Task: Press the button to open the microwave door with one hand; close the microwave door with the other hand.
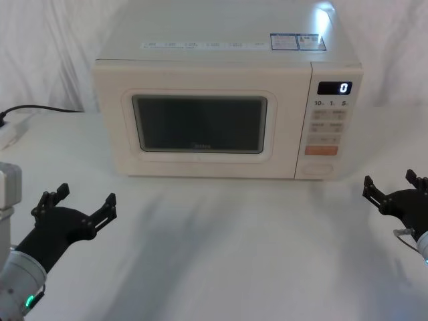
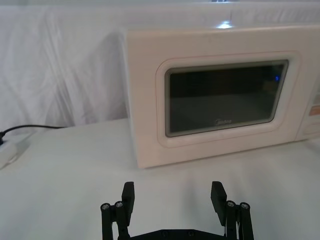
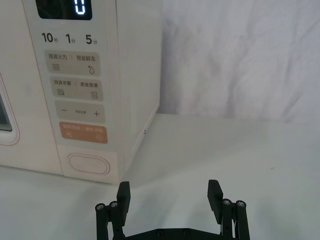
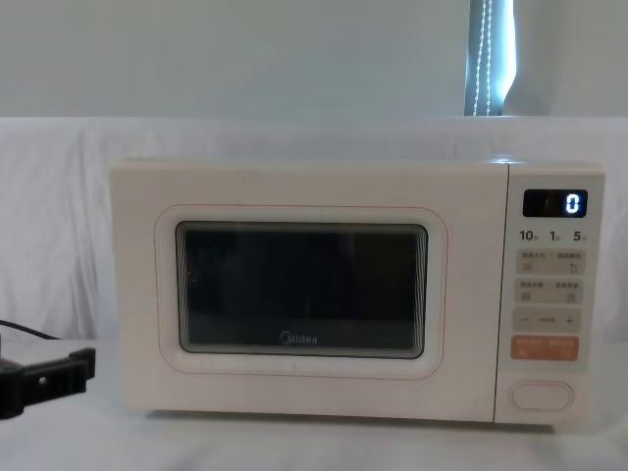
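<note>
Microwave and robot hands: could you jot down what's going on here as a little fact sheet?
microwave door: shut, flush with the front
button: lowest on the control panel, below the orange key, untouched
display: reads 0
left gripper: open, low over the table, in front of the door's left side
right gripper: open, off to the panel's right, touching nothing

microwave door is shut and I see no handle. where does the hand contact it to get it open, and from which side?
Nowhere to grip: the microwave door sits shut and flush, with no handle. Push the wide pill-shaped button at the bottom of the control panel, under the orange key. Come straight at the front face with the right hand, which is open and nearest. The left hand is open in front of the door's left side.
</note>
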